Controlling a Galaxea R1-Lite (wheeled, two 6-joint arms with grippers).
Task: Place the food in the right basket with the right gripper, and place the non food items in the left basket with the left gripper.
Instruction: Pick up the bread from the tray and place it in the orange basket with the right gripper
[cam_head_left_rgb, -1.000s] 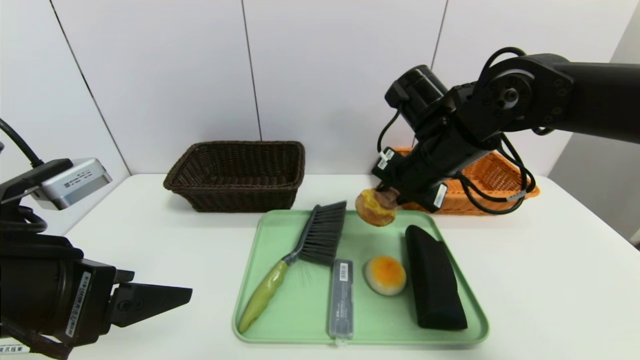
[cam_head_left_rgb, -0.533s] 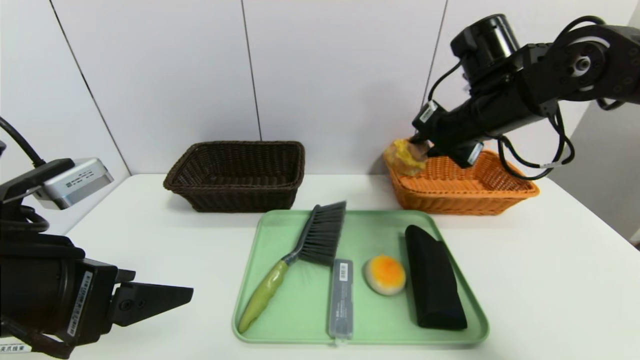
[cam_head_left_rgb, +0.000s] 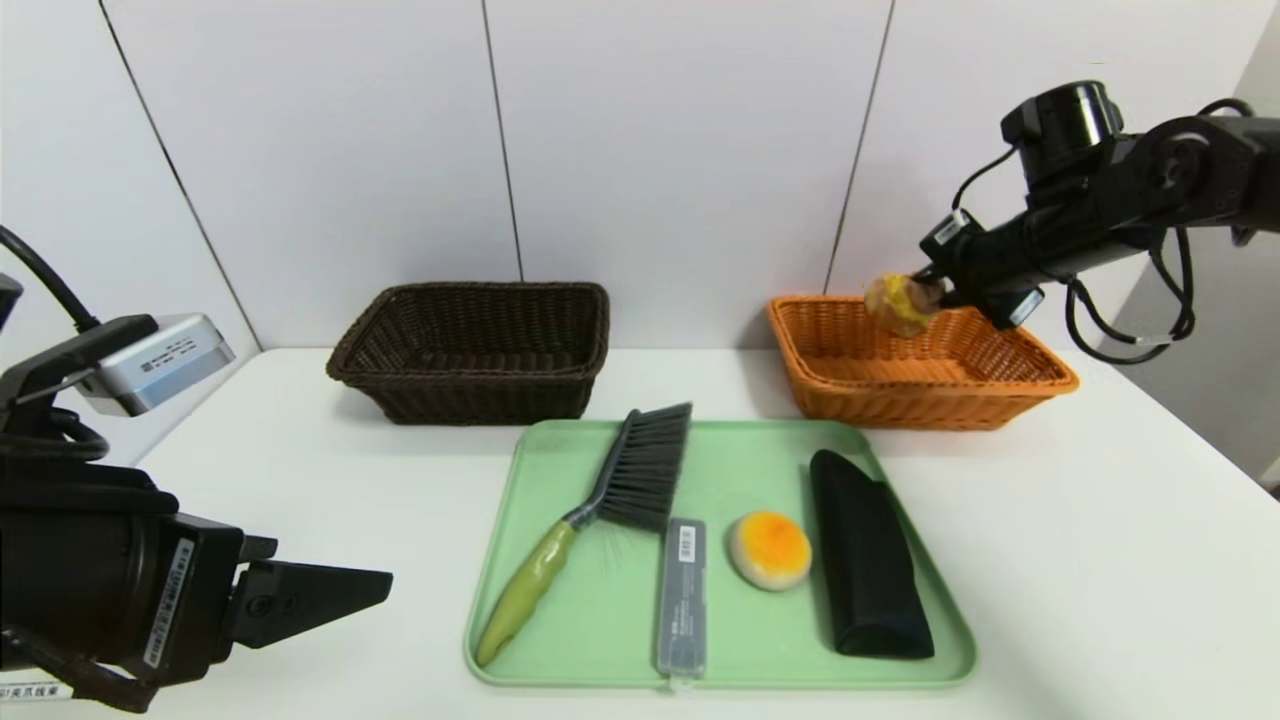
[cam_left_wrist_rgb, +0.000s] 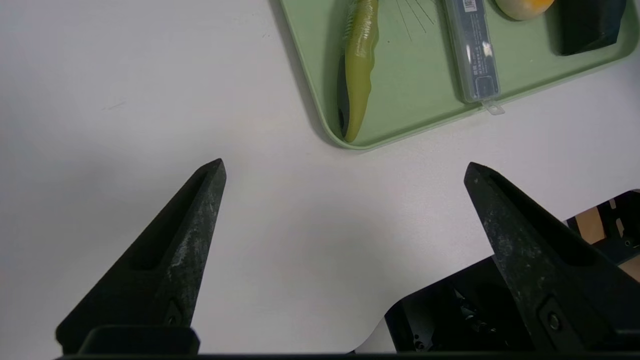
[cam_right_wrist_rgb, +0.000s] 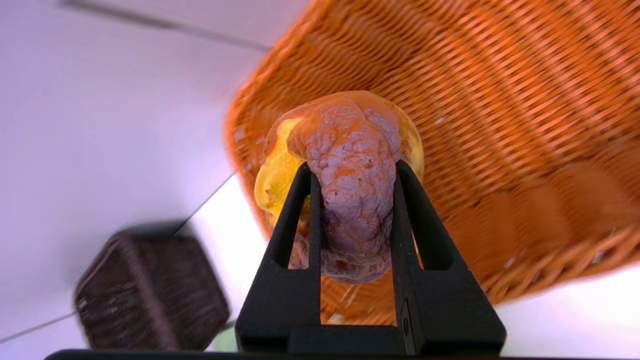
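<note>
Cream Puff Held Above the Orange Basket

The right hand (cam_right_wrist_rgb: 356, 167) grips the cream puff (cam_right_wrist_rgb: 350, 185), a pinkish-brown pastry with yellow filling, pinched between its two fingers. It hangs at the orange wicker basket (cam_head_left_rgb: 930, 400), the pastry over the basket's opening and the dark arm reaching in from the right side.

The left hand (cam_left_wrist_rgb: 345, 161) stands wide and holds nothing. It is over the white worktop (cam_head_left_rgb: 330, 500), to the left of the green tray (cam_head_left_rgb: 760, 640).

Four things lie on the tray. The brush (cam_head_left_rgb: 530, 590) rests at the left, its green handle pointing toward the near left corner and its grey bristles toward the far side. Beside it, near the middle, is the slim grey case (cam_head_left_rgb: 683, 600) with a barcode label, its near end at the tray's near rim. The pale bun (cam_head_left_rgb: 771, 550) with an orange top sits between the case and the long black pouch (cam_head_left_rgb: 870, 560), which lies along the right side.

The dark brown wicker basket (cam_head_left_rgb: 480, 385) stands on the worktop beyond the tray, toward the left, well apart from the orange one.
</note>
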